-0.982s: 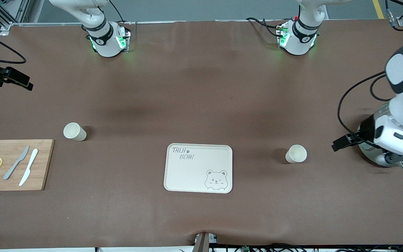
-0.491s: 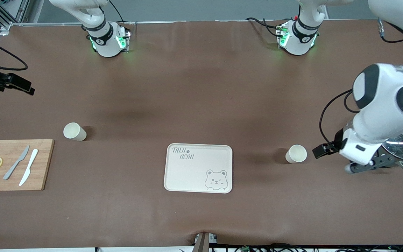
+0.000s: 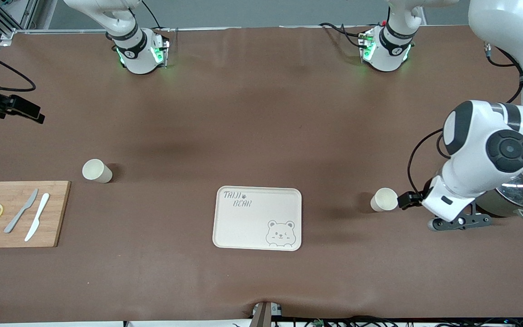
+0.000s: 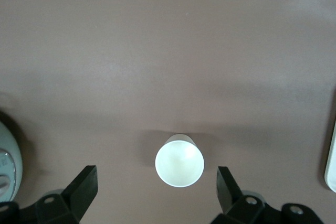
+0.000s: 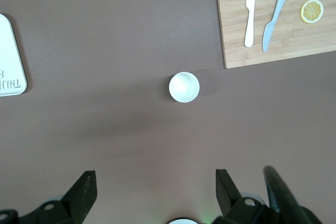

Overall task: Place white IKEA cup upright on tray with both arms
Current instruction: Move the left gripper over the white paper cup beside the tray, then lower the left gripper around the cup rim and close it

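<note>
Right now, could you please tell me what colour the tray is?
The tray is cream with grey lettering and a bear drawing, clearest in the front view.

Left wrist cam: looking straight down into a cup

The white cup (image 4: 179,160) stands upright on the brown table (image 4: 168,51), and you see right into its open mouth. The left gripper (image 4: 157,190) hangs over it with its two black fingers (image 4: 84,184) spread wide, one on each side, neither touching. A sliver of the cream tray (image 4: 331,163) peeks in at one edge, something rounded and pale grey (image 4: 8,156) at the other.
</note>
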`<state>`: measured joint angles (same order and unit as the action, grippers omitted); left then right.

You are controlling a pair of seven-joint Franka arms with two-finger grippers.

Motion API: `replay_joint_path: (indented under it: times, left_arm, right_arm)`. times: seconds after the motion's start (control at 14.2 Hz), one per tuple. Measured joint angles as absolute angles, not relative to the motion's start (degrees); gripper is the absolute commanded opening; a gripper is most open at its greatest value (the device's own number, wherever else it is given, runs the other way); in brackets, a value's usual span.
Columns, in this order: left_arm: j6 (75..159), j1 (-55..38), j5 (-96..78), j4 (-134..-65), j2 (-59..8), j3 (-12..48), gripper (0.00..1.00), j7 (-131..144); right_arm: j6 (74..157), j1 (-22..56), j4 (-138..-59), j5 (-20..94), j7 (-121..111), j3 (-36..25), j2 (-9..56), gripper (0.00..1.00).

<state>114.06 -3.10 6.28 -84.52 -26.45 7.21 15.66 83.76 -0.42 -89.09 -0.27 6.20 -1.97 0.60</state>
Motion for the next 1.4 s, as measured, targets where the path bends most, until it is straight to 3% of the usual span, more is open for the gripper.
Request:
replay_joint_path:
  times: [0.42,0.56,1.4]
  left_arm:
    - [117.3,-1.9,4.2,-84.9,-31.5,7.2,1.0,14.6]
    - [121.7,-2.0,2.7,-87.5,-32.5,7.3,1.0,14.5]
    - [123.7,-0.9,2.4,-97.2,-28.6,7.2,1.0,14.5]
  right_arm:
    - [83.8,-0.4,-89.1,-0.3,6.2,-2.0,1.1,1.0]
    - [83.8,-0.4,-89.1,-0.3,6.2,-2.0,1.1,1.0]
    - [83.8,-0.3,-88.7,-0.3,6.2,-1.9,1.1,1.0]
